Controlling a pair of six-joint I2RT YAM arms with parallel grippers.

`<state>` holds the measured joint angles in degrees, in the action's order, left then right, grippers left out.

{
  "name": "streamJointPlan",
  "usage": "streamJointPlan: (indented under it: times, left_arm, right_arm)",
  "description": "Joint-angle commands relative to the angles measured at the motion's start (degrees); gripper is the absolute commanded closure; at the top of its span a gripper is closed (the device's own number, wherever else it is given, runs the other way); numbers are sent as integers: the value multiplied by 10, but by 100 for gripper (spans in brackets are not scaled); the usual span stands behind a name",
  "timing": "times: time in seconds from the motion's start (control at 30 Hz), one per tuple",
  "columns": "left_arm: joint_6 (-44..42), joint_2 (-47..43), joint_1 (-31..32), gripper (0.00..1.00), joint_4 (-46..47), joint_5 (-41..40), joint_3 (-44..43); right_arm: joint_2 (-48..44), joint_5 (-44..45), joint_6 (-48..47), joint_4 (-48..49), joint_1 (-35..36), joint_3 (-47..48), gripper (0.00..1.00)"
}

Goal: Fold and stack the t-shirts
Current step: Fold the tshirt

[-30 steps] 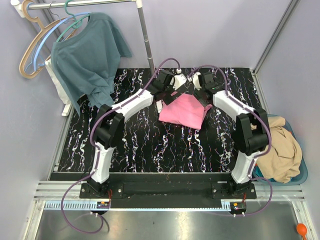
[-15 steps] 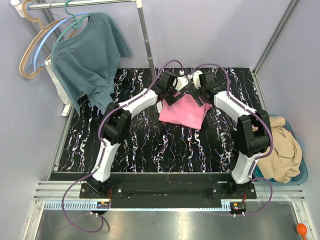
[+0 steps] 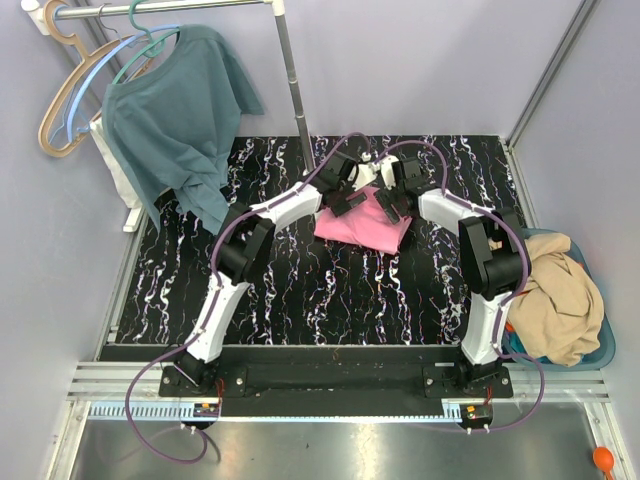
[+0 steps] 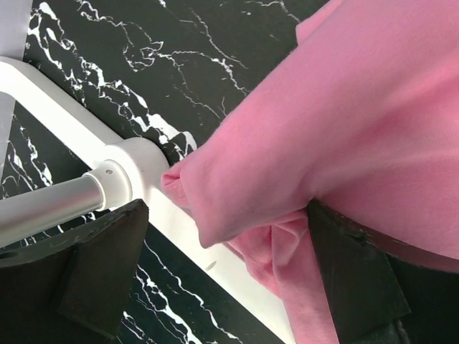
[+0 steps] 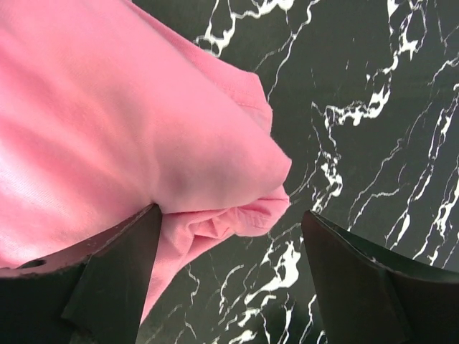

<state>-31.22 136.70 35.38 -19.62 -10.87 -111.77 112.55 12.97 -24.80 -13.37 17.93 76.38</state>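
Observation:
A bright pink t-shirt (image 3: pixel 362 224) lies bunched and partly folded at the far middle of the black marbled table (image 3: pixel 300 290). My left gripper (image 3: pixel 346 196) is at its far left edge and my right gripper (image 3: pixel 390 200) at its far right edge. In the left wrist view the gripper (image 4: pixel 226 218) is open, with a pink fold (image 4: pixel 272 179) between the jaws and against the right finger (image 4: pixel 358 279). In the right wrist view the gripper (image 5: pixel 231 215) is open over the shirt's corner (image 5: pixel 237 179). A tan-beige t-shirt (image 3: pixel 565 295) lies heaped in a basket. The orange t-shirt is out of view.
A teal-blue shirt (image 3: pixel 170 120) hangs from a rack at the back left. The rack's pole (image 3: pixel 293 80) and white foot (image 4: pixel 79 136) stand just behind the pink shirt. A blue basket (image 3: pixel 604 345) sits off the table's right edge.
Both grippers have moved down onto the pink shirt's far edge. The shirt's outline has drawn in slightly.

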Motion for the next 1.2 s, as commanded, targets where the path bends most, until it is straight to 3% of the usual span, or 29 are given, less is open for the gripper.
streamJointPlan:
  times: [0.0, 0.4, 0.43, 0.53, 0.77, 0.93, 1.17]
  left_arm:
    - [-4, 4, -1, 1, 27, -13, -13]
    - [27, -99, 16, 1, 9, 12, 21]
    - [32, -105, 19, 1, 6, 15, 21]
    - [38, -123, 22, 1, -2, 19, 23]
    - [35, -159, 23, 1, 8, 16, 61]
    - [27, -173, 23, 1, 21, 9, 95]
    - [19, -165, 23, 1, 39, 4, 117]
  right_arm:
    - [24, 39, -28, 4, 1, -22, 14]
    - [-101, 75, 11, -33, 0, -12, 11]
    - [-121, 70, 20, -39, 1, -13, 4]
    - [-147, 46, 58, -68, -3, -15, 0]
    - [-155, -122, 181, -129, -36, -19, 0]
    - [-101, -268, 244, -147, -94, 11, 1]
    - [-19, -343, 291, -162, -125, 59, 3]
